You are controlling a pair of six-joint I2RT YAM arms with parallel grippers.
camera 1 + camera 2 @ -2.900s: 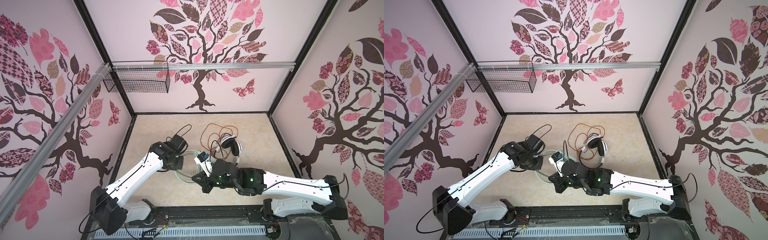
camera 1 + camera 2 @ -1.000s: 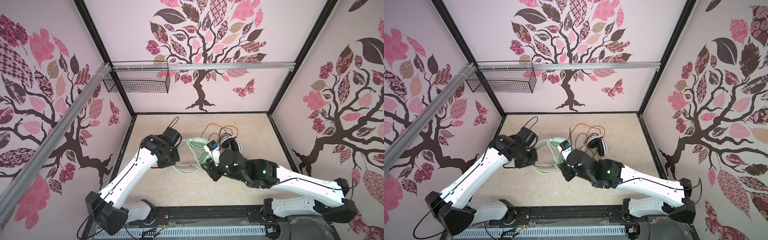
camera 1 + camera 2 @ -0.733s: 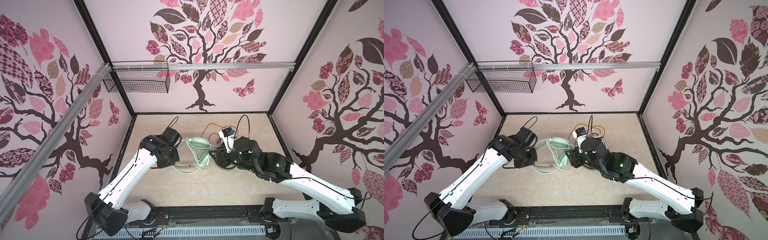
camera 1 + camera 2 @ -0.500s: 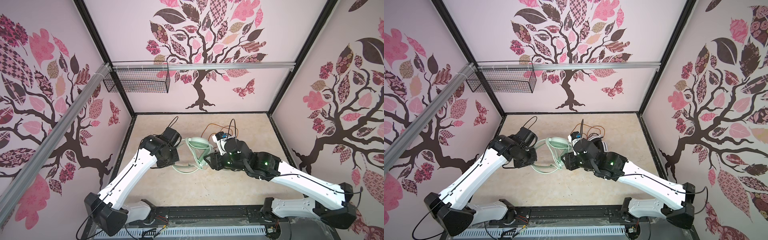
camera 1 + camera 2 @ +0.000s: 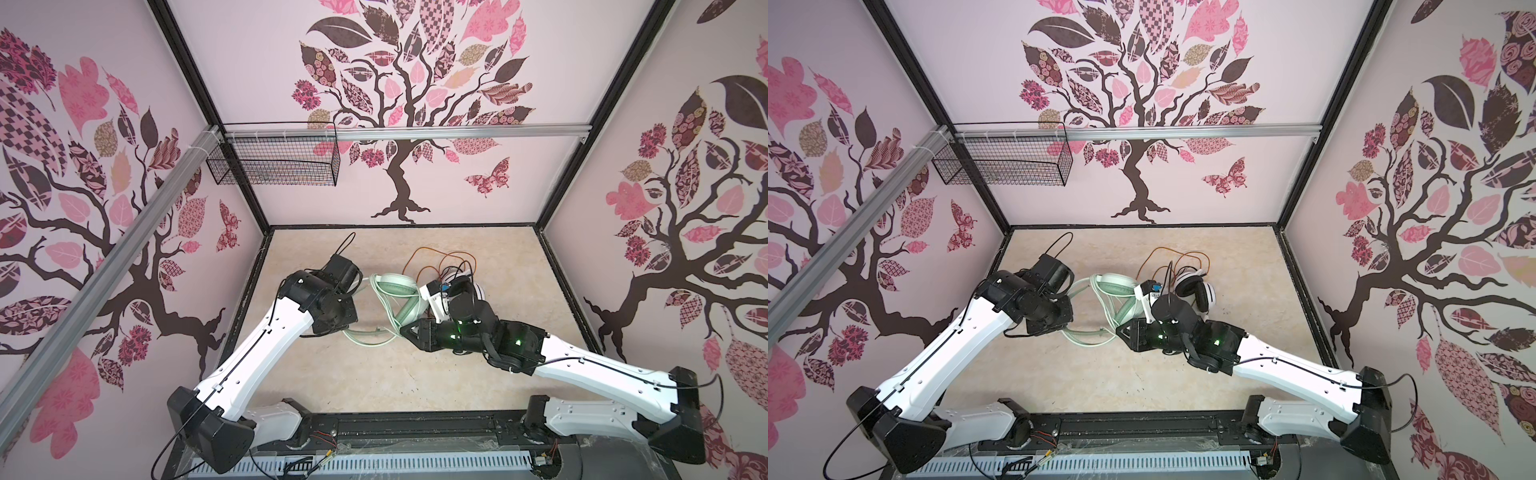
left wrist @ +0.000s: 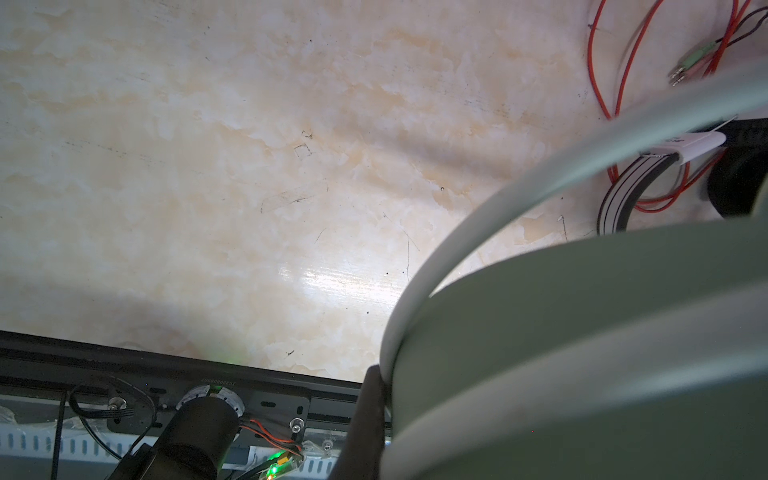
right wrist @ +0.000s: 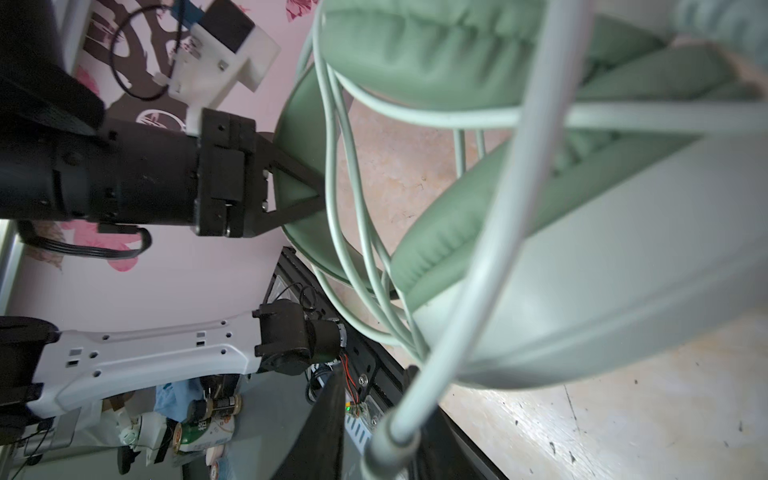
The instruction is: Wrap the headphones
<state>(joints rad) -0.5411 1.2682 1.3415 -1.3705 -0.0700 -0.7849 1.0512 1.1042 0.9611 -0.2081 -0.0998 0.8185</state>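
1. From where I stand, the mint-green headphones [image 5: 395, 286] are at the middle of the table [image 5: 374, 386], between the two arms. Their padded cups [image 7: 436, 54] are folded close together on the right side of the pair.
2. The left gripper [image 7: 318, 195] comes in from the left with its jaws pressed together on the headband [image 7: 299, 137], pinching its edge. That green band fills the lower right of the left wrist view.
3. The pale cord [image 7: 494, 232] is gathered in several loops that run between the headband and the cups.
4. The right gripper [image 5: 405, 330] points left at the mint pair from the right. In the right wrist view, one strand of the pale cord runs straight down between its fingers [image 7: 328, 428]. The jaws stand a little apart around the strand, and I cannot tell whether they bite on it.
5. The white headphones with black pads [image 5: 1202, 297] lie just right of the mint pair and a little farther back, partly under the right arm's wrist.
6. Their orange-red cord [image 5: 428, 251] sprawls in loose loops toward the far side of the table. Two pale green jack plugs [image 6: 685, 68] lie beside it on the bare surface.
7. A wire basket [image 5: 274, 164] hangs on the far wall, up at the left.
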